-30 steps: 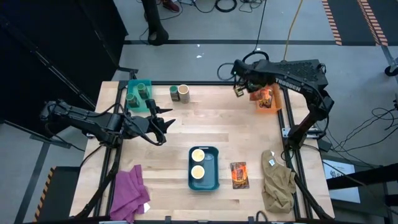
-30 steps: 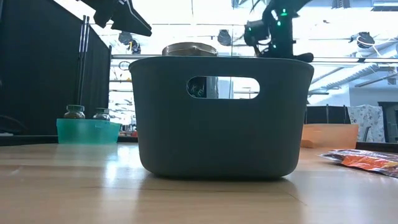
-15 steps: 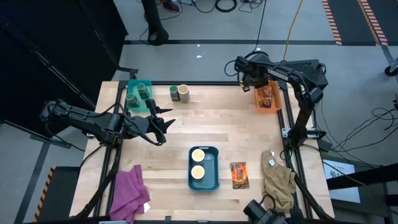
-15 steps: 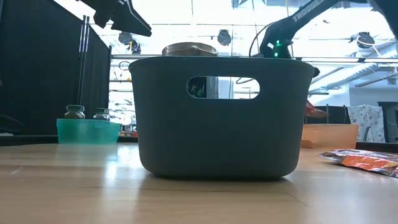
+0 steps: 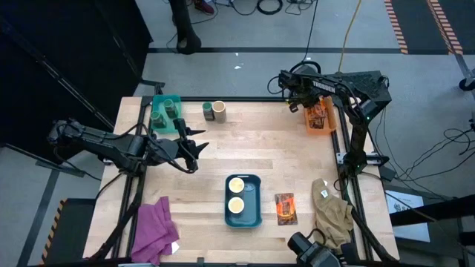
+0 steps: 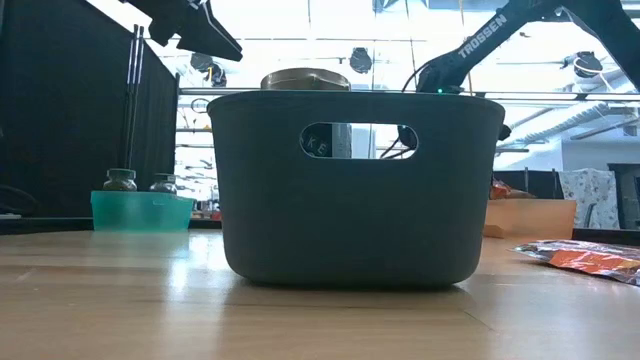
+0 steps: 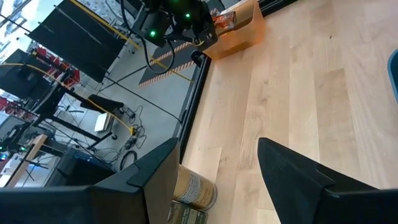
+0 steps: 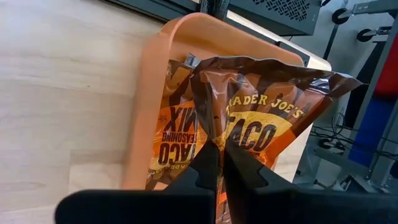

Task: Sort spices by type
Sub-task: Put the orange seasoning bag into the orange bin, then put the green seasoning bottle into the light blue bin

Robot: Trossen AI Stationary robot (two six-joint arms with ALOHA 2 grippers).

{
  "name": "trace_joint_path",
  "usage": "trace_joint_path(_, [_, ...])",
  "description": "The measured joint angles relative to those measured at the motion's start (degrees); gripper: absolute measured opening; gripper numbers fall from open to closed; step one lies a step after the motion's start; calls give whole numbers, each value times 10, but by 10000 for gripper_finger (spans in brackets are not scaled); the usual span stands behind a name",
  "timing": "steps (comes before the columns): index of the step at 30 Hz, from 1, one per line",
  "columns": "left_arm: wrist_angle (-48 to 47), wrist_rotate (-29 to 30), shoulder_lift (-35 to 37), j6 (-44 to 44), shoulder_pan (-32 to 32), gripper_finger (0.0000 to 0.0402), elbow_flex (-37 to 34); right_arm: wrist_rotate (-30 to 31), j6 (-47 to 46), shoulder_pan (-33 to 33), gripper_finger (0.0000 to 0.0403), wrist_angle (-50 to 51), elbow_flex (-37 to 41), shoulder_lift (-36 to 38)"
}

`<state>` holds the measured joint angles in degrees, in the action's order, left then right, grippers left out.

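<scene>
Right gripper: far right, fingers pressed together, pinching a crinkled glossy packet over the smooth orange bin.
Left gripper: spread, empty, above bare wood at left.
Second flat packet: near right.
Blue tub: two cream-topped jars.
Teal bin: green jars.
Two loose jars: far edge.

The left gripper has its two dark fingers spread apart over bare wooden table. Just beside one finger stand two jars, a cream-labelled jar and a green jar (only partly seen). Far ahead, the other arm's gripper hangs at an orange bin holding an orange packet.
</scene>
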<state>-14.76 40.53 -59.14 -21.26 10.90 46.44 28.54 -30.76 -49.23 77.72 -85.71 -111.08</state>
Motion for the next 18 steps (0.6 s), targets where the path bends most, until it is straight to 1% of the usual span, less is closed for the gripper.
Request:
trace_joint_path(8, [-12, 0, 0, 13, 0, 223, 0, 0, 14, 1, 24, -2, 0, -2])
trace_joint_path(18, [-13, 0, 0, 15, 0, 223, 0, 0, 13, 1, 68, -5, 0, -2])
